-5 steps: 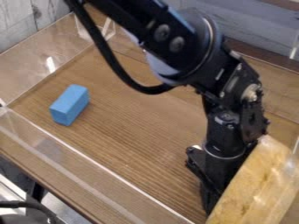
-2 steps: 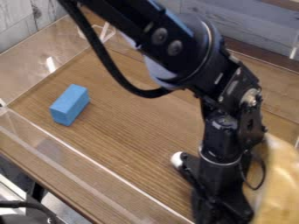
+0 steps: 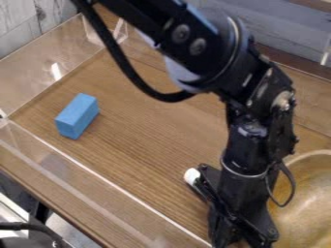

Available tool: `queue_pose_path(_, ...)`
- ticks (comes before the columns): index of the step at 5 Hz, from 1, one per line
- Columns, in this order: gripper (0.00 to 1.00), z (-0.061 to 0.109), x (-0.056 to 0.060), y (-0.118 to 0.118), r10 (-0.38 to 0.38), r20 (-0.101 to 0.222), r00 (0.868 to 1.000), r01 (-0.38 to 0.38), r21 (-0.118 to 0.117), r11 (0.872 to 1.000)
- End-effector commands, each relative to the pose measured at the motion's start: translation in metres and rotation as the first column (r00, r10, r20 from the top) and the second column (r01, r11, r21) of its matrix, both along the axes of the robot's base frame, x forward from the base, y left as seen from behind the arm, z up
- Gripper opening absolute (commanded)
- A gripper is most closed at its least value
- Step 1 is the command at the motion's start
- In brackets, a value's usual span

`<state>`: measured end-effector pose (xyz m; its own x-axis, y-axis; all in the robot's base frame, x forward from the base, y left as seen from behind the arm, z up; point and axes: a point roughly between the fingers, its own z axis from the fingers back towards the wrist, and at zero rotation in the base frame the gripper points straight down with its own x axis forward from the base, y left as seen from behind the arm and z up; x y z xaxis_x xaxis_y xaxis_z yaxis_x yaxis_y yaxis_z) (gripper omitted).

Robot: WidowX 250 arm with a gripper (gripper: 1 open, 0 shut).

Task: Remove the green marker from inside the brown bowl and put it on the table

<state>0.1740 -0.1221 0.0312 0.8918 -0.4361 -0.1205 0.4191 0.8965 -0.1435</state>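
At the far left, a low clear acrylic wall (image 3: 29,145) borders the flat brown wood-grain table (image 3: 142,150). A blue rectangular block (image 3: 76,116) lies on the table well apart from everything else and has no part in the job.

Moving right, we come to the black robot arm, which reaches from the far left down towards the near right. Its gripper (image 3: 243,229) points almost straight down at the table, just left of the bowl. The jaws are closed. The dark hand hides what sits between them, so we cannot tell whether they are pinching anything.

A small white tip shows at the left side of the hand, low over the wood. We take it to be the cap of the slim green marker (image 3: 195,177), whose green body is out of sight.

At the right edge sits the round, shallow light-brown wooden bowl (image 3: 311,194). The part of its hollow that we can see holds no marker.

We judge the marker to be out of the bowl, with the set-down step in hand. The next move calls for lowering gently, parting the jaws over bare wood clear of the bowl's rim, then lifting straight up.
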Motion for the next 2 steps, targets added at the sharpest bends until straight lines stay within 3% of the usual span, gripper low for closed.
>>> queue_pose_path(1, 0.0, 0.0147, 0.0099, -0.0034, -0.016, 0.053, 0.998, 0.018, -0.024, 1.0)
queue_pose_path(2, 0.0, 0.0188, 0.0115, -0.0024, -0.025, 0.052, 0.998, 0.027, -0.02, 0.999)
